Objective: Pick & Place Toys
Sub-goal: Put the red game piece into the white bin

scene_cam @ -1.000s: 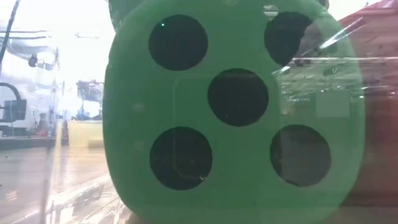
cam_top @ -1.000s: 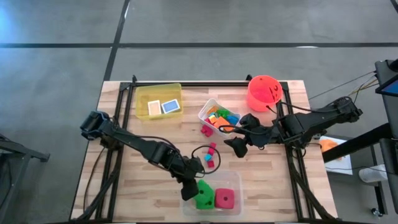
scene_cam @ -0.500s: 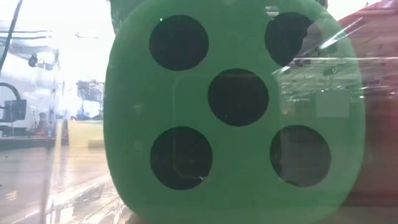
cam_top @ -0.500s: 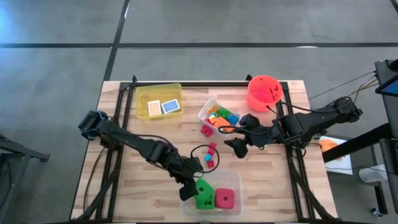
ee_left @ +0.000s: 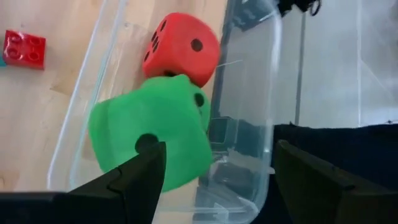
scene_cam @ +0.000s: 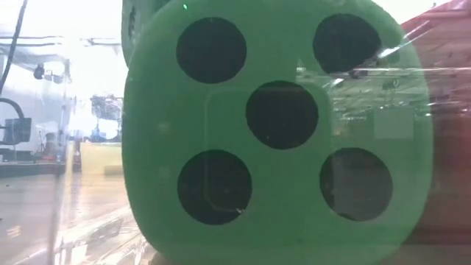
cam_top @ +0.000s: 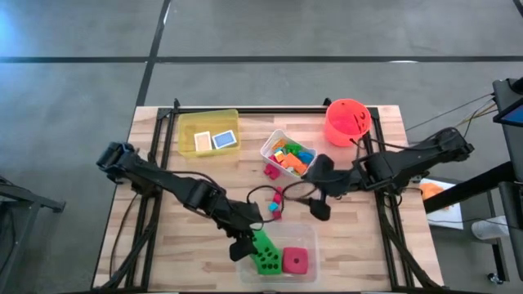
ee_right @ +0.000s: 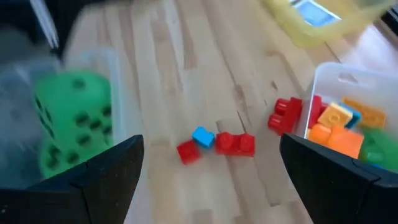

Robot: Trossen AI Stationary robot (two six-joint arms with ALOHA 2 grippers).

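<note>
Two green dice lie in the clear tub [cam_top: 309,237] at the table's [cam_top: 188,237] near edge, at about 6 o'clock from the table's middle. The pink die [cam_top: 295,261] sits just beside them, at their 3 o'clock, in the same tub. In the left wrist view the nearer green die [ee_left: 149,140] is tilted up on the other, which sits beside the pink one [ee_left: 181,48].

The left gripper [cam_top: 243,247] is at the tub's left end, at 9 o'clock of the green dice. Its fingers [ee_left: 134,174] stand apart and hold nothing; the dice are free between and beyond them. In the low view one green die [scene_cam: 276,125] fills almost the whole picture, showing its face of five dark dots through the tub wall.

The right gripper [cam_top: 318,206] hovers over the table's middle right, at 1 o'clock of the clear tub. Its fingers [ee_right: 93,171] are wide apart and empty. Below it, loose blocks [ee_right: 214,144] lie on the wood: red ones and one blue.

The white tub [cam_top: 288,153], filled with mixed blocks, stands at 12 o'clock of these loose blocks. One more red block [cam_top: 270,171] lies just beside that tub. The yellow tub [cam_top: 209,133], at 11 o'clock on the table, holds a beige tile [cam_top: 203,141] and a blue tile [cam_top: 224,140] side by side. The orange bucket [cam_top: 347,121] stands at the far right corner.
</note>
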